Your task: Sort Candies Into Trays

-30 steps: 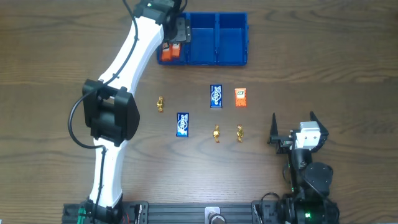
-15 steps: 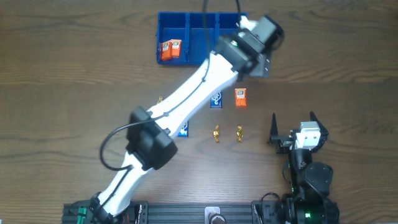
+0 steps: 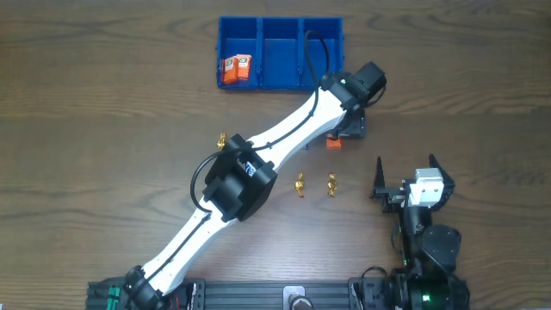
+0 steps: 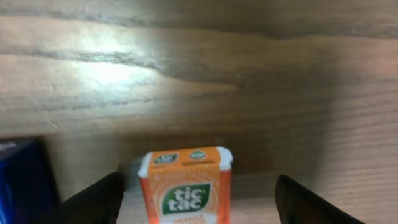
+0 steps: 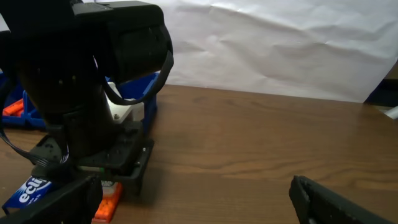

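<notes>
Well, a white sheet (image 5: 280, 43) backs the wooden table (image 3: 86, 103); left gripper (image 4: 199, 199) straddles the orange mint box (image 4: 185, 186) unclenched, right gripper (image 3: 406, 176) gapes.

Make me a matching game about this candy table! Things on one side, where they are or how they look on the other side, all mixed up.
Things:
1. pair of orange boxes
2. single orange box
3. gold candies
4. right gripper

Places or states:
A. between the open fingers of the left gripper
B. open, holding nothing
C. in the left compartment of the blue tray
D. on the table, no gripper around them

Pairs: 1-C, 2-A, 3-D, 4-B
</notes>
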